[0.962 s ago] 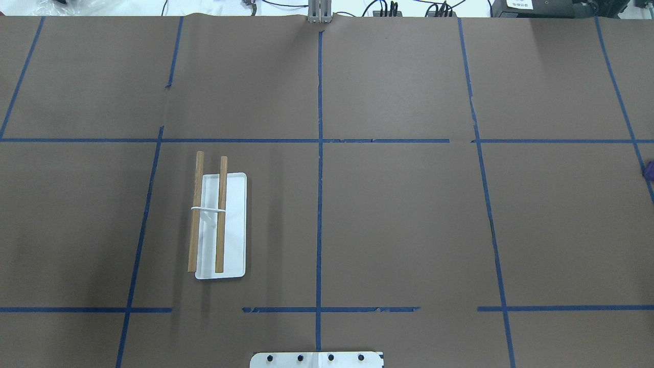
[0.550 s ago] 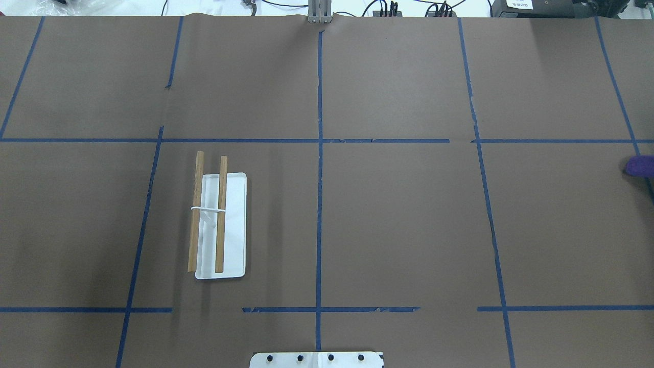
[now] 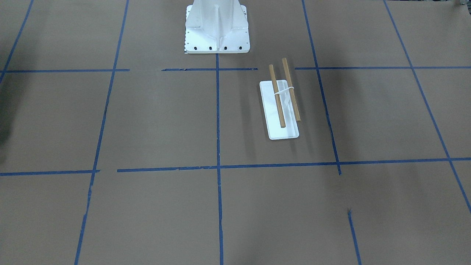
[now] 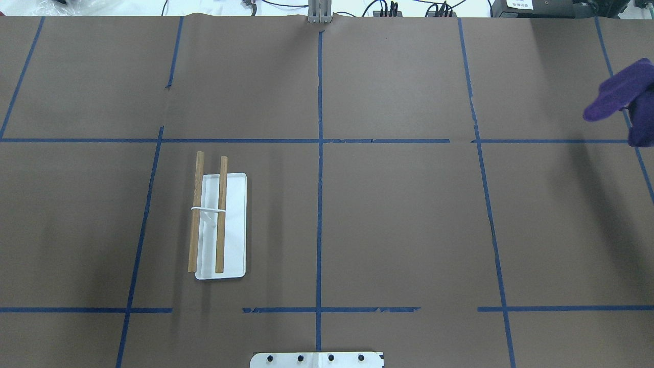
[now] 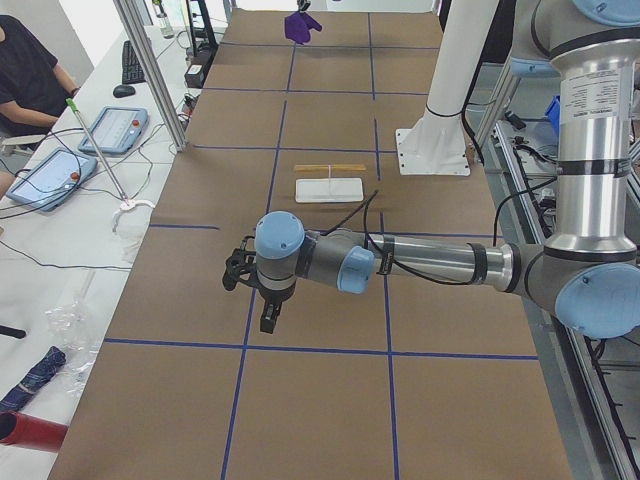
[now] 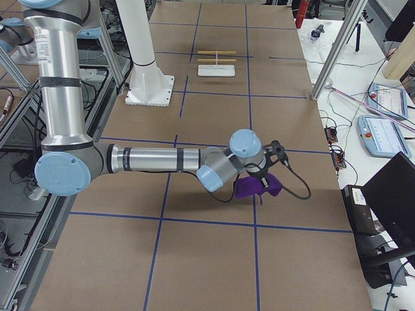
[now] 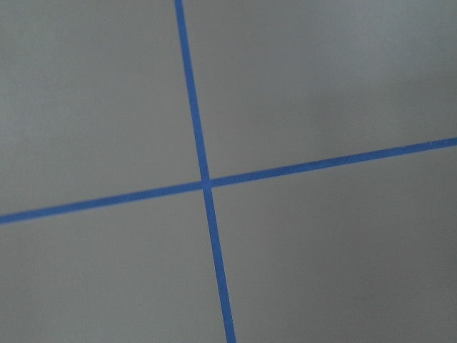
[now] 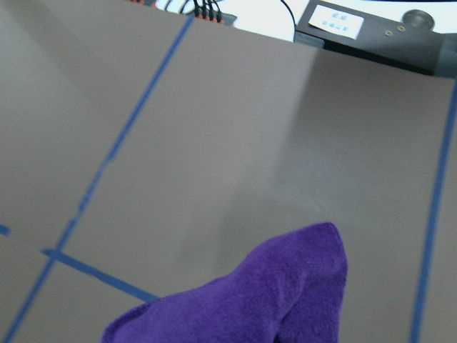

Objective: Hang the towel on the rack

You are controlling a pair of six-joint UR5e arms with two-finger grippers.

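Towel, purple, hangs at my right pincer; it is clamped. Rack stands well apart to that pincer's left, its long axis pointing away from me, roughly in line with the carry.

Even bright light, faint shadows, mostly sharp
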